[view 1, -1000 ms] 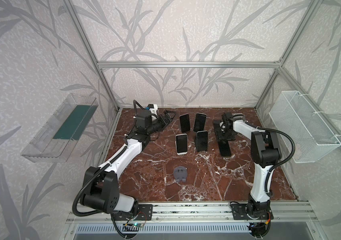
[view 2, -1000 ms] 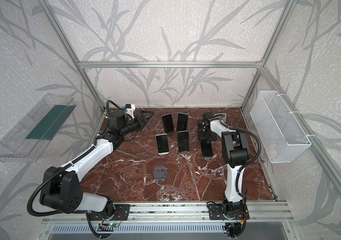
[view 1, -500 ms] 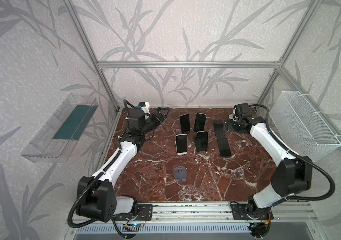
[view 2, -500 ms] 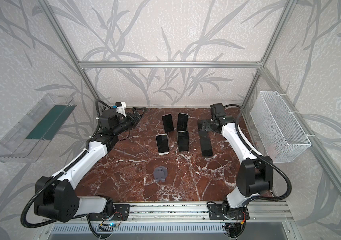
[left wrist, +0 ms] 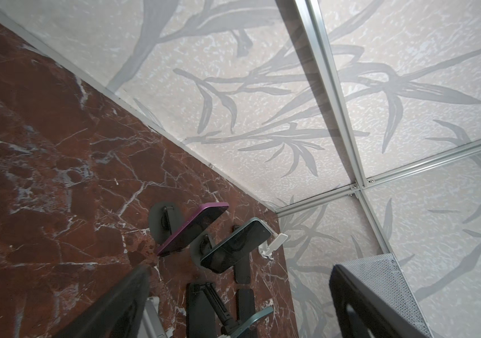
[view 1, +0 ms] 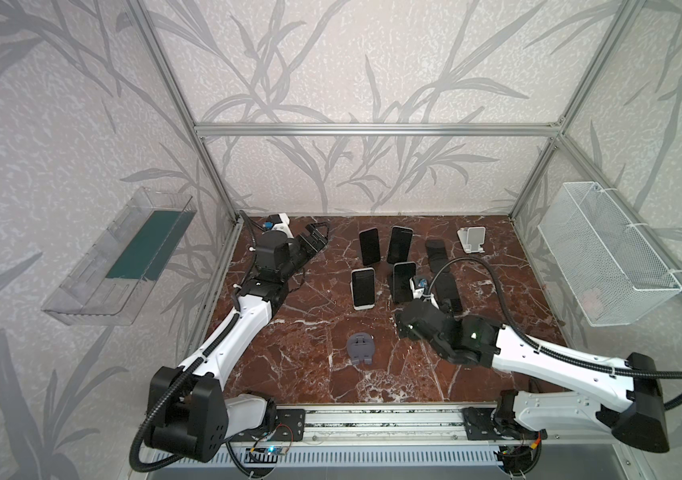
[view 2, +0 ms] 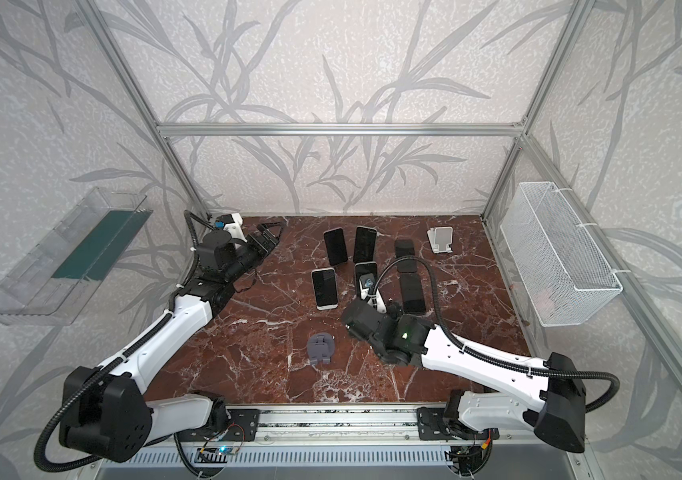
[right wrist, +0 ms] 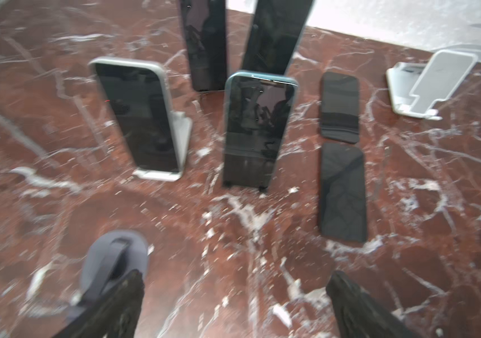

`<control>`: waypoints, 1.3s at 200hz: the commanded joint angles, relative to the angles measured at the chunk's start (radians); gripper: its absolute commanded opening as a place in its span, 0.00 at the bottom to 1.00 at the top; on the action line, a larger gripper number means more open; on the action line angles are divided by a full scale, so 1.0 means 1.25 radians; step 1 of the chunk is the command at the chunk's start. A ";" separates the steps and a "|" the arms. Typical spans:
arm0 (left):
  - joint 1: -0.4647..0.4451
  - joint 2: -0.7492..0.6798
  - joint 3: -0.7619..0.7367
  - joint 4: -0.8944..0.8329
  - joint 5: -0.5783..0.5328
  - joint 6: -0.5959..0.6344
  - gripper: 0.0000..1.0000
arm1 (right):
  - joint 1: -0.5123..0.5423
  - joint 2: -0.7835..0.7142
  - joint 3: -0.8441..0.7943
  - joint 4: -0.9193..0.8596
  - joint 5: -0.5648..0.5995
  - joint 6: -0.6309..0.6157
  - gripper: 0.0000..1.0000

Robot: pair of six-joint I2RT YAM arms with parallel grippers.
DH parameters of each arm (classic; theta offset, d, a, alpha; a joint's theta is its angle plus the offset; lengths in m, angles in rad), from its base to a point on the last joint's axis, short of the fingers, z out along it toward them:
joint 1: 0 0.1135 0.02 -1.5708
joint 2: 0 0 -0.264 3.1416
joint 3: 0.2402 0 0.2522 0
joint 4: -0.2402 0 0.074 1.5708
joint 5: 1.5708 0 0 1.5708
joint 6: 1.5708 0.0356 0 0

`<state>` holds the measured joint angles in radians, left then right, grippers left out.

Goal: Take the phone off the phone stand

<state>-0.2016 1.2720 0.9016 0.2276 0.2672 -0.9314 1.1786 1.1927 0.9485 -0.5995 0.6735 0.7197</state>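
Four phones (view 1: 363,286) lean back on stands (right wrist: 182,128), long axes near upright.

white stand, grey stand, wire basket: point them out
white stand (view 1: 475,237): in a top view, on its upright back plate.
grey stand (view 1: 361,350): in a top view, on its round base.
wire basket (view 1: 580,266): in a top view, on its mesh side wall.
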 commanded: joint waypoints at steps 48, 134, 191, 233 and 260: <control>0.030 0.064 0.013 -0.048 -0.037 0.009 0.95 | 0.179 0.239 0.076 0.079 0.047 0.171 0.99; 0.032 0.059 0.004 -0.036 -0.041 0.002 0.95 | 0.192 0.490 0.212 0.039 0.019 0.347 0.99; 0.032 0.059 0.004 -0.024 -0.021 -0.016 0.95 | 0.192 0.515 0.170 0.096 0.075 0.390 0.87; 0.033 0.068 0.006 -0.019 -0.011 -0.022 0.95 | 0.174 0.544 0.166 0.112 0.085 0.375 0.80; 0.033 0.077 0.008 -0.013 0.005 -0.033 0.95 | 0.163 0.555 0.162 0.142 0.082 0.349 0.77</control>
<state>-0.1669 1.3624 0.9005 0.1806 0.2531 -0.9539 1.3964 1.8709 1.1629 -0.4480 0.7406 1.1744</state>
